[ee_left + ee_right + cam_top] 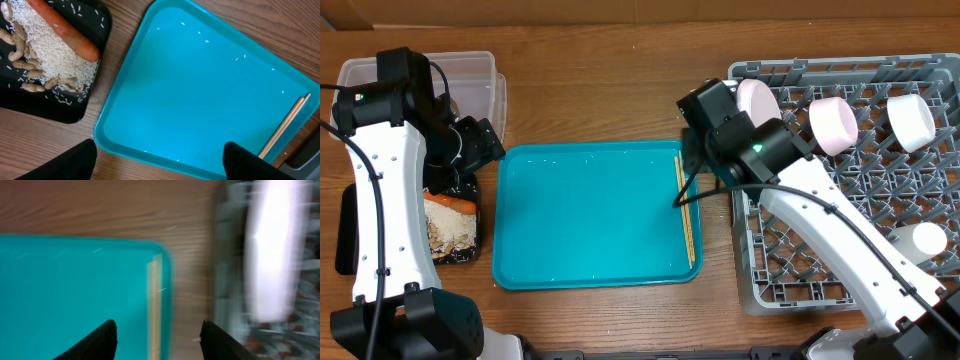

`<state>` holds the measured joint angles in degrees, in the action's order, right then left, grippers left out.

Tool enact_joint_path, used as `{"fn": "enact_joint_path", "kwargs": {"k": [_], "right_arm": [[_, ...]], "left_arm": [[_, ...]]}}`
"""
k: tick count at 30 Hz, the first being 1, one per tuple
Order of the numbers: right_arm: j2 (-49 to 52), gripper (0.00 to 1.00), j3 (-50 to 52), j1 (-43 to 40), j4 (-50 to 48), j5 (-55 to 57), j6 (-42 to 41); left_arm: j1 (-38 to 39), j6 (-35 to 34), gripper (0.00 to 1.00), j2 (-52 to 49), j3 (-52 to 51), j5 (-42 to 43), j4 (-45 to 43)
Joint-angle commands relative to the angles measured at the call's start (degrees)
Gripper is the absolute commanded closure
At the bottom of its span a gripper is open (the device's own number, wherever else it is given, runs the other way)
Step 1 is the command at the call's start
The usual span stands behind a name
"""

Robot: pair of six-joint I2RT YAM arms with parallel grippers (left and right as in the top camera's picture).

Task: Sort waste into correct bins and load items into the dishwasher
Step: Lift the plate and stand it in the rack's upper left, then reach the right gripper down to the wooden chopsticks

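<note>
A teal tray [590, 215] lies at the table's middle, bare but for a pair of wooden chopsticks [685, 210] along its right edge. The chopsticks also show in the left wrist view [285, 125] and, blurred, in the right wrist view [153, 305]. My right gripper [692, 170] is open and empty above the chopsticks' far end. My left gripper [480, 150] is open and empty by the tray's left edge [115, 100]. A black tray [450, 235] holds rice, peanuts and a carrot [65, 32]. The grey dishwasher rack [850, 180] holds pink and white cups [835, 125].
A clear plastic bin [470, 80] stands at the back left, behind my left arm. A white cup [910, 120] and a white round item [925, 240] sit in the rack. Loose rice grains dot the teal tray.
</note>
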<state>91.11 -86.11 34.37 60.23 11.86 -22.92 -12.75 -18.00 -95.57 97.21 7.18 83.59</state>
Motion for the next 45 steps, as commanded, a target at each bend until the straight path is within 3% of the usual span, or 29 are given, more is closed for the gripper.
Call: {"fn": "enact_joint_path", "kwargs": {"k": [1, 9, 20, 45], "right_arm": [[0.26, 0.43, 1.55, 1.79, -1.46, -14.14, 3.69], [7.72, 0.44, 10.12, 2.89, -6.97, -17.59, 1.22], [17.09, 0.44, 11.82, 3.45, -9.92, -18.53, 1.18], [20.26, 0.44, 14.78, 3.45, -10.45, -12.22, 0.37]], "left_arm": [[0.09, 0.87, 0.17, 0.33, 0.76, -0.33, -0.02], [0.09, 0.9, 0.17, 0.33, 0.76, -0.35, 0.0], [0.09, 0.9, 0.17, 0.33, 0.74, -0.35, -0.07], [0.09, 0.9, 0.17, 0.33, 0.28, -0.35, -0.68]]}}
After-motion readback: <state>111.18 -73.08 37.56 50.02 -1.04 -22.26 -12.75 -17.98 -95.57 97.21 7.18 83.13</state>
